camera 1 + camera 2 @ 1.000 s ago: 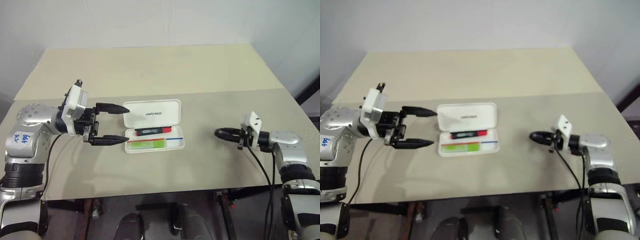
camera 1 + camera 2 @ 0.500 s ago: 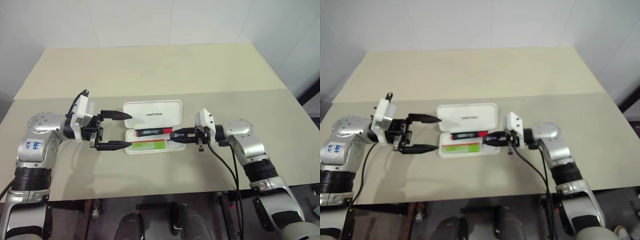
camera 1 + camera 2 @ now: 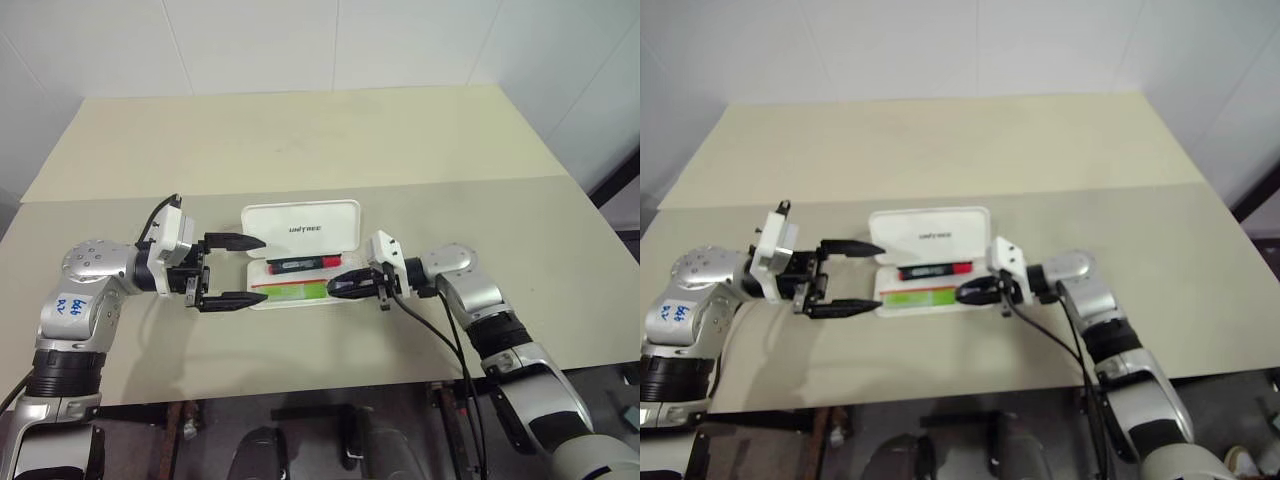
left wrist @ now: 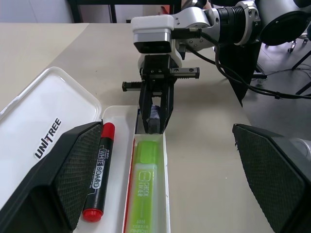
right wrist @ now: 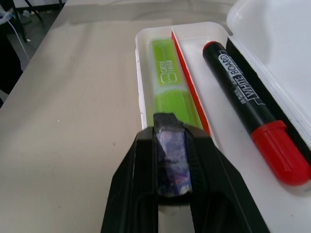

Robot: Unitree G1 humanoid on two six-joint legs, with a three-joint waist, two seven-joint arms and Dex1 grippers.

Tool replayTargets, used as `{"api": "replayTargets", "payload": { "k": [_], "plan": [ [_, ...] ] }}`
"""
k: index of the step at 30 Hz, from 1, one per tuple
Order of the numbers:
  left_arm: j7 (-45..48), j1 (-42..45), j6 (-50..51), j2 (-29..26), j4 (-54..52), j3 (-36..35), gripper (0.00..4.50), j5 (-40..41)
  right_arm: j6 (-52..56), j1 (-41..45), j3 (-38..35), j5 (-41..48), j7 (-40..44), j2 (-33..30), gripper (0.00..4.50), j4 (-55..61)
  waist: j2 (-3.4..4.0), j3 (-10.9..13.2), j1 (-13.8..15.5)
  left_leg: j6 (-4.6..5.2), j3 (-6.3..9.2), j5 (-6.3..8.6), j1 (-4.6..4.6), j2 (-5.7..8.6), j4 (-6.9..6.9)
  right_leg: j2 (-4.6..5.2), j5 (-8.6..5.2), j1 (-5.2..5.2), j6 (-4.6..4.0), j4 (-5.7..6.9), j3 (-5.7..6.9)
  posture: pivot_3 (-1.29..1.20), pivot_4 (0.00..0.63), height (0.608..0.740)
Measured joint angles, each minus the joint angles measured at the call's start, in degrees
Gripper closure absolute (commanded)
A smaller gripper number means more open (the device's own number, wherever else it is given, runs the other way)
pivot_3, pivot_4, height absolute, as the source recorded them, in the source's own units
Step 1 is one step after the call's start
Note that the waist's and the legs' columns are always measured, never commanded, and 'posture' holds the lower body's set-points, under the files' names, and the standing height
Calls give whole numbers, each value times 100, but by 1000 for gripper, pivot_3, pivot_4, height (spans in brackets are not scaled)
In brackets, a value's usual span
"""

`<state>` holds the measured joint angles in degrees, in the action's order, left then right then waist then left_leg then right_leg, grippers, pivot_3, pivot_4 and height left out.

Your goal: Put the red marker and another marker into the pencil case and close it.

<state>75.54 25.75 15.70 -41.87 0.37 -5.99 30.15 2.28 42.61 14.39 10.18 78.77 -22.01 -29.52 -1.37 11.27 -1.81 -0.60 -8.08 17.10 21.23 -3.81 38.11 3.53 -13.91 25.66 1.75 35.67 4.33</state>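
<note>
**A:** Where does your right hand (image 3: 336,288) stand?

**B:** Your right hand is clenched tight, its two black fingers (image 5: 146,179) closed on a small blue-purple patterned block held between the tips. It reaches in from the right and its tips sit over the right end of the pencil case (image 3: 352,212), at the end of the front compartment, just by the end of the green highlighter (image 3: 295,291). You cannot tell whether the tips touch the tray.

**A:** And your left hand (image 3: 240,270)?

**B:** Released, jaws spread wide. One finger (image 3: 236,241) lies alongside the lid's left edge, the other alongside the tray's front left corner, so the left end of the case sits at the mouth of the gap. It grasps nothing.

**A:** Where are the task's things?

**B:** The pencil case lies open on the surface (image 3: 300,140), lid folded back flat away from you, lettering up. The red marker (image 3: 303,263) lies in the rear compartment next to the lid hinge, red cap to the right. The green highlighter lies in the front compartment, parallel to it, with the red stripe of the divider between them.
</note>
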Motion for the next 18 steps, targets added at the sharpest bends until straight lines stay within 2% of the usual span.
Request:
{"api": "replayTargets", "payload": {
  "k": [2,8,13,14,18],
  "plan": [
    [-16,0,0,0,0,-8,0,0,-17,37,5,-7,52,0,4090,-55,0,0,1,0,-3,0,0,0,0,0,0,0,0,-1,-1,0,150,740],
    [-48,1,0,0,0,-11,0,0,-36,152,11,-6,229,0,2074,-229,0,0,0,-1,-9,1,0,-2,0,1,0,1,0,-1,-2,0,150,740],
    [-49,5,-1,0,0,-11,0,0,-149,289,10,-5,317,-7,224,-366,0,0,-8,-1,-13,1,0,-2,0,1,0,2,0,0,-2,0,150,740],
    [-48,7,-1,0,0,-11,0,0,-178,347,5,-5,325,-14,22,-397,0,0,-9,-2,-14,1,0,-2,0,1,0,3,0,0,-2,0,150,740],
    [-48,46,-1,0,1,-11,0,0,-238,467,-54,-4,337,-32,22,-422,0,0,-4,-3,-15,2,0,-3,-1,2,0,4,0,-1,-3,0,150,740]
  ]
}}
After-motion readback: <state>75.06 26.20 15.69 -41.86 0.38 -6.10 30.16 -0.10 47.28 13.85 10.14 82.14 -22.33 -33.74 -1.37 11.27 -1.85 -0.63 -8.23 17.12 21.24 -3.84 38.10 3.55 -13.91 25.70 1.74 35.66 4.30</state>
